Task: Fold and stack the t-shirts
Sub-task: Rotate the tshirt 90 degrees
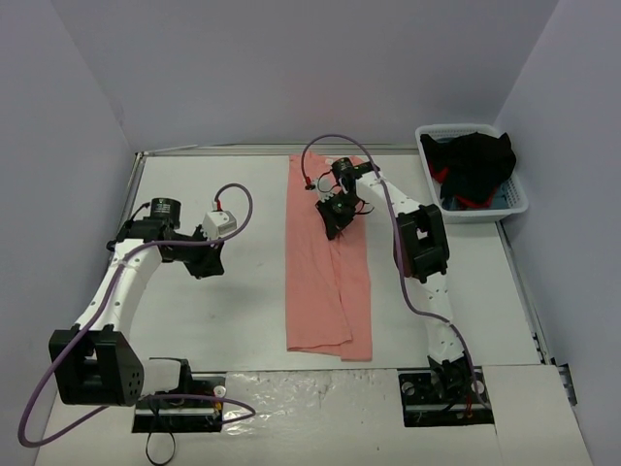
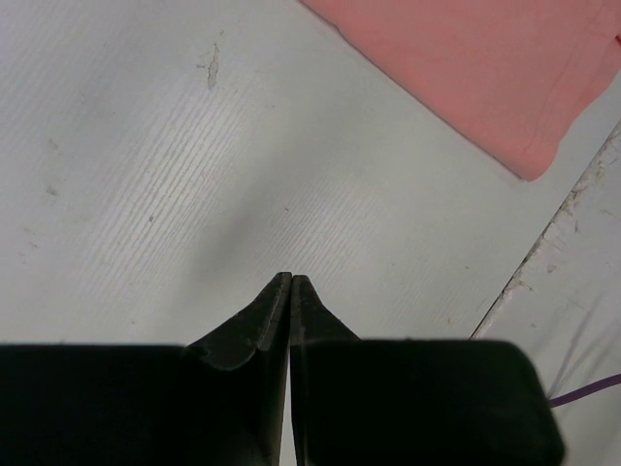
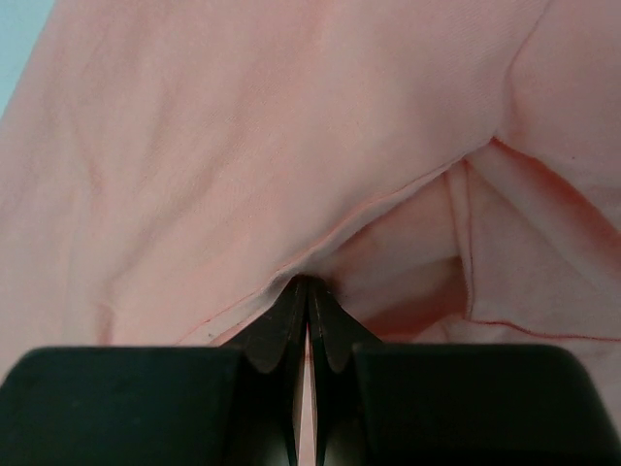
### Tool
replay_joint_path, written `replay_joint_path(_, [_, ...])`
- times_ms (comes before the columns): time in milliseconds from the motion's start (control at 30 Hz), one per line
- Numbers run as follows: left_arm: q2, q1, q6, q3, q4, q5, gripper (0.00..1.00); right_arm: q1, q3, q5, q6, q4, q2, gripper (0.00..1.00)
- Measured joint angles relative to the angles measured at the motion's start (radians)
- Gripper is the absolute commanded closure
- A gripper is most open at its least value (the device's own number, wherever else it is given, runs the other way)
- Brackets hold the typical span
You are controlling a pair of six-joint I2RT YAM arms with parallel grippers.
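Note:
A salmon-pink t-shirt (image 1: 325,262) lies in the middle of the table as a long narrow strip running front to back. My right gripper (image 1: 333,225) is down on its upper half. In the right wrist view this gripper (image 3: 308,282) is shut on a stitched edge of the t-shirt (image 3: 243,146), and a fold of cloth lifts off the layer beneath. My left gripper (image 1: 207,264) hovers over bare table to the left of the shirt. Its tips (image 2: 291,277) are shut with nothing between them, and a corner of the shirt (image 2: 505,87) shows at the upper right.
A white plastic basket (image 1: 433,163) at the back right corner holds dark and red clothes. The grey walls close in the table on three sides. A seam (image 2: 543,243) in the tabletop runs near the shirt's corner.

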Motion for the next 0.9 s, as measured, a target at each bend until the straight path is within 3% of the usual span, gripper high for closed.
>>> replay_joint_path(267, [0.024,0.0,-0.006,0.0,0.02,-0.001,0.98,-0.003,0.027,0.012,-0.003,-0.014,0.016,1.0])
replay_joint_path(767, [0.053,0.011,-0.036,-0.001,0.062,-0.019,0.98,-0.004,0.447,0.144,0.0,-0.035,0.237,1.0])
replay_joint_path(900, [0.058,0.014,-0.04,-0.013,0.076,-0.029,0.98,-0.005,0.477,0.187,-0.005,0.022,0.258,1.0])
